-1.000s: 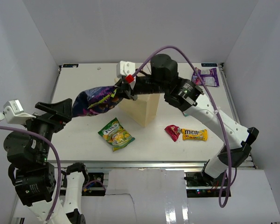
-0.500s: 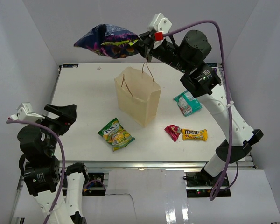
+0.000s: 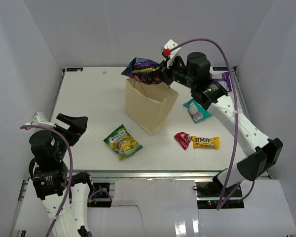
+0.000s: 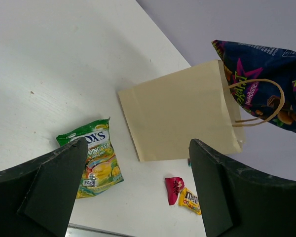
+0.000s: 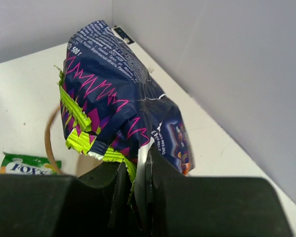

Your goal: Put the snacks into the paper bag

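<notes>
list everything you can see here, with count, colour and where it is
paper bag: 1, tan, upright at mid table
dark blue packet: 1, dark blue with pink and green, held over the bag's mouth
green-yellow packet: 1, green and yellow, flat on the table near the bag's left front
red-pink packet: 1, red-pink, front right of the bag
M&M's packet: 1, yellow, just right of the red-pink one
teal packet: 1, teal, right of the bag
purple-white packet: 1, far right corner, mostly hidden by the right arm
table: 1, white
left gripper: 1, black, open, near left edge
right gripper: 1, black, shut on the dark blue packet
</notes>
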Controlling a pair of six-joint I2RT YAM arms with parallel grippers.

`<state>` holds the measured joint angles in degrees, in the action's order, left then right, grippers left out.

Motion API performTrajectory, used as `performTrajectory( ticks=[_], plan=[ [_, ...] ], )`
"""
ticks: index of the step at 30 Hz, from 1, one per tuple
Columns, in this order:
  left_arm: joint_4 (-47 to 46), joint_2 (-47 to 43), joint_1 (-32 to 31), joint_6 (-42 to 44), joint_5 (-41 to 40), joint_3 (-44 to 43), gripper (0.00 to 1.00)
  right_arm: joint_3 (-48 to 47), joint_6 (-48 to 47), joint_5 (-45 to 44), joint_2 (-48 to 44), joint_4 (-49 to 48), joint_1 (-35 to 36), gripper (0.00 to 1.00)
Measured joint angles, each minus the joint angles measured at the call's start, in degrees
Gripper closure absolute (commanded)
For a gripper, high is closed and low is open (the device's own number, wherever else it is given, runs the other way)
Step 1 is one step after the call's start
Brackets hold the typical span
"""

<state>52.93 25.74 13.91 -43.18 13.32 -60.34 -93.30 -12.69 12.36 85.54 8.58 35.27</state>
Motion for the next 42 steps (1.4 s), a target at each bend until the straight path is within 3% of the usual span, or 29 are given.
performTrajectory(
  ticks=[12,25,28,34,42],
  plan=[
    [-1.11,-0.92,0.00,-0.74,1.55,2.64,0.06,-0.52,4.31,1.84,-2.71,-0.61,-0.92,0.92],
    [-1.79,-1.70,0.00,-0.81,1.86,3.93,0.05,-20.92,9.70,2.93,6.29,-0.22,-0.92,0.92],
    [-1.95,-1.97,0.00,-0.81,1.86,4.48,0.06,-19.10,13.33,2.56,4.61,-1.09,-0.98,0.92],
    [-2.36,-2.62,0.00,-0.85,2.19,6.25,0.06,-6.75,21.92,2.05,-2.03,-0.76,-1.75,0.92],
    [-2.71,-2.71,0.00,-1.29,2.58,7.52,0.06,0.66,30.60,-3.87,-3.43,2.38,-2.43,0.92]
  ],
)
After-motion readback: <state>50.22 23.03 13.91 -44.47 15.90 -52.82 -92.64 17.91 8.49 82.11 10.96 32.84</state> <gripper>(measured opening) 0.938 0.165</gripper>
